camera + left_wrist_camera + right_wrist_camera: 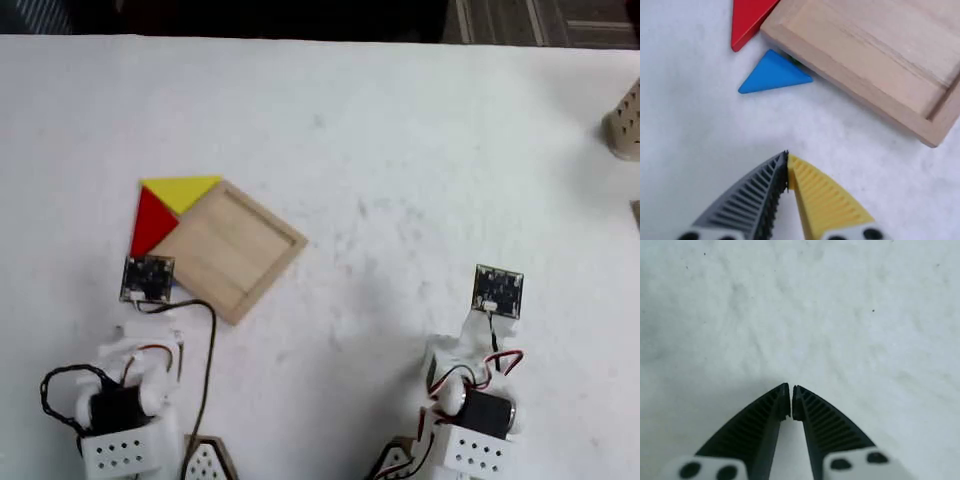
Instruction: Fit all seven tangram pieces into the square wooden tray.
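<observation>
The square wooden tray (232, 248) lies rotated like a diamond at the left of the table, with nothing inside it. A yellow triangle (182, 189) and a red triangle (150, 221) lie against its far-left edge. In the left wrist view a blue triangle (774, 74) lies next to the tray (875, 60), with a sliver of green behind it and the red triangle (747, 20) beside it. My left gripper (786, 159) is shut and holds nothing, a short way from the blue piece. My right gripper (791, 392) is shut over bare white table.
The left arm (130, 400) and the right arm (480, 390) stand at the near edge. A perforated tan object (625, 122) stands at the far right edge. A cable (208, 370) runs from the left arm's wrist toward the near edge.
</observation>
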`<action>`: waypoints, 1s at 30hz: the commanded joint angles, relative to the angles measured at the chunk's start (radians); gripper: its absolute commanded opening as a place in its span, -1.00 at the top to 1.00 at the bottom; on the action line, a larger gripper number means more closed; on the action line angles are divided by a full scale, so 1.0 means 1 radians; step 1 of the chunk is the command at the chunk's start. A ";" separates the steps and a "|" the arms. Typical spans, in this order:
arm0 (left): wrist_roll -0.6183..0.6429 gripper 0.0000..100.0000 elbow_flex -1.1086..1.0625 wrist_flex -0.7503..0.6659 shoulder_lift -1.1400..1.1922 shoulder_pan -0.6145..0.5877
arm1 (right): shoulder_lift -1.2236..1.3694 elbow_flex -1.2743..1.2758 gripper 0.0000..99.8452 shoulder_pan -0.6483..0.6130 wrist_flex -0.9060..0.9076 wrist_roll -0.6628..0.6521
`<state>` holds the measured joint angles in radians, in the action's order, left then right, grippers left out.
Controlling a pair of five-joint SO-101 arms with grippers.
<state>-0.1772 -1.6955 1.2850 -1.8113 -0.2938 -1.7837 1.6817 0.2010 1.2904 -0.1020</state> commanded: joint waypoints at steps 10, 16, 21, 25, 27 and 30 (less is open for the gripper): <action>0.005 0.96 0.003 0.002 -0.007 0.050 | -0.016 0.009 0.96 -0.157 -0.024 -0.011; 0.005 0.96 0.071 -0.086 -0.008 0.035 | -0.016 -0.017 0.96 -0.071 -0.048 -0.011; 0.002 0.96 0.137 -0.167 -0.008 -0.059 | -0.016 -0.052 0.96 0.033 -0.199 -0.011; -0.003 0.96 0.170 -0.204 -0.008 -0.088 | -0.016 -0.041 0.96 0.041 -0.349 -0.009; -0.003 0.96 0.198 -0.207 -0.008 -0.108 | -0.016 -0.044 0.96 0.035 -0.361 -0.011; -0.003 0.96 0.252 -0.203 -0.004 -0.140 | -0.015 -0.046 0.96 -0.015 -0.349 -0.011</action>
<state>-0.1772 -1.5390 1.1086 -1.8113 -0.3997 -1.7837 1.6632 0.2225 0.9590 -0.1020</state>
